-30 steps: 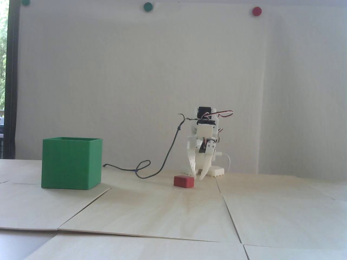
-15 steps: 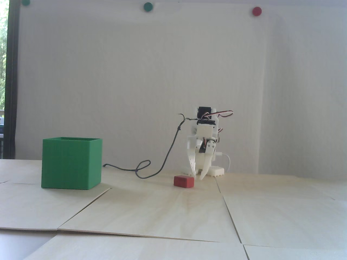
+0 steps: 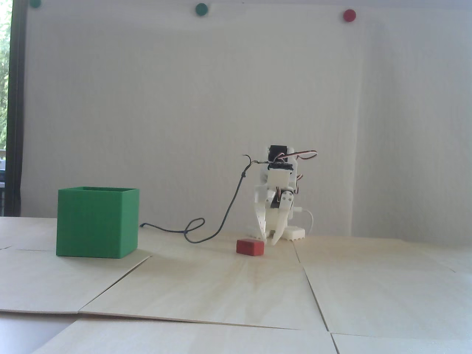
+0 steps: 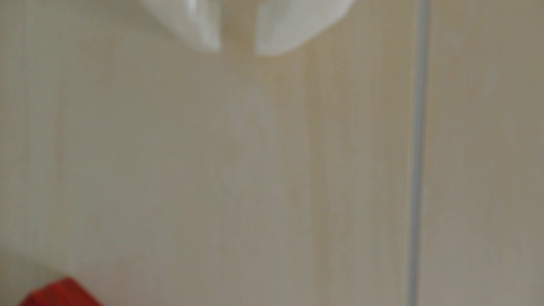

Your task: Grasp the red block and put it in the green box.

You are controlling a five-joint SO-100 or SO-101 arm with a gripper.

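White two-finger gripper [image 3: 269, 241]: pointed down at the table, tips just above the surface. The jaws stand slightly parted, with a narrow gap between the tips in both the fixed view and the wrist view [image 4: 237, 53]. Nothing is held between them.

Remaining items, largest to smallest:

1. Table [image 3: 236, 287]: pale wood-grain panels laid edge to edge, with visible seams. In the wrist view one seam [image 4: 418, 153] runs vertically to the right of the fingertips.

2. Green box [image 3: 96, 222]: cube-shaped, open at the top, standing upright on the table at the left of the fixed view, well apart from the gripper and the block.

3. Arm [image 3: 278, 184]: white body with black servos and red-and-white wiring at the top, folded low against the back wall. Its base [image 3: 293, 233] sits behind the gripper.

4. Dark cable [image 3: 217, 225]: drops from the top of the arm, loops on the table, and runs toward the box.

5. Red block [image 3: 250, 246]: lying flat on the table, just left of and in front of the fingertips in the fixed view. The nearest finger does not touch it. In the wrist view only a blurred corner [image 4: 59, 292] shows at the bottom left, clear of the tips.

6. Wall dots: two green [image 3: 201, 9] [image 3: 35, 3] and one red [image 3: 349, 15], along the top edge.
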